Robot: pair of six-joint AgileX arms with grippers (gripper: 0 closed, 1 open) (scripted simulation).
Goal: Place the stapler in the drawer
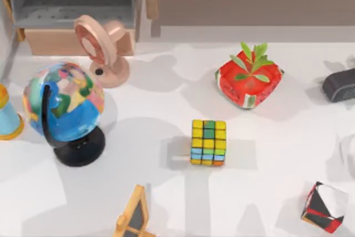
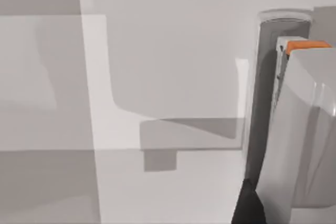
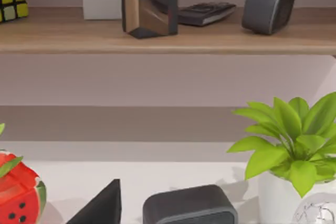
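Top view has the drawer pulled open at the counter's far left, ready to receive, while the stapler's place and either gripper's state cannot be told.

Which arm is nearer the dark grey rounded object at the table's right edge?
Right, probably. Its wrist camera sees the dark grey rounded object close up beside the potted plant; the left wrist camera faces pale grey surfaces instead.
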